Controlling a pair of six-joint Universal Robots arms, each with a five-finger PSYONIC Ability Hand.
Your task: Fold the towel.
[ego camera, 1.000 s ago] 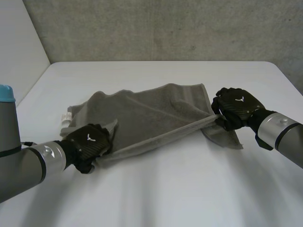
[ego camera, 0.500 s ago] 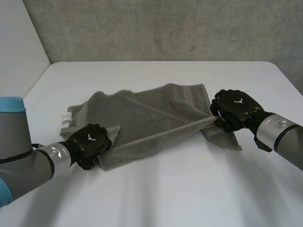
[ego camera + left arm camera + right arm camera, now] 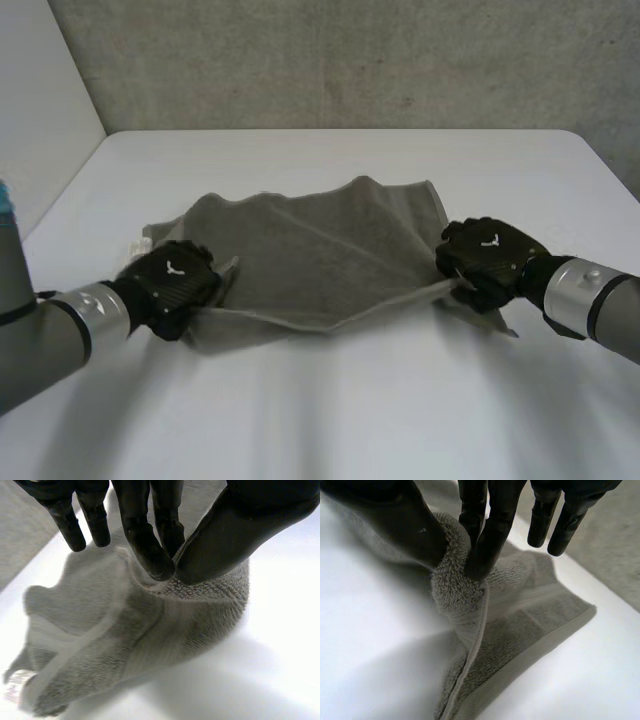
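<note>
The towel (image 3: pixel 310 250) lies spread on the surface (image 3: pixel 330 410). The left hand (image 3: pixel 170 285) and right hand (image 3: pixel 487 262) each pinch one end of its near edge, holding it up, probably to carry it over the far half.

A white table (image 3: pixel 330 420) (rounded corners) stands before a grey wall (image 3: pixel 330 60).

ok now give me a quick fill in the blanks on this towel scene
The towel lies on a ____ table.
The left hand pinches it between fingers and ____.
The right hand pinches it too; the towel's colour is ____.
Missing words: white, thumb, grey.
</note>
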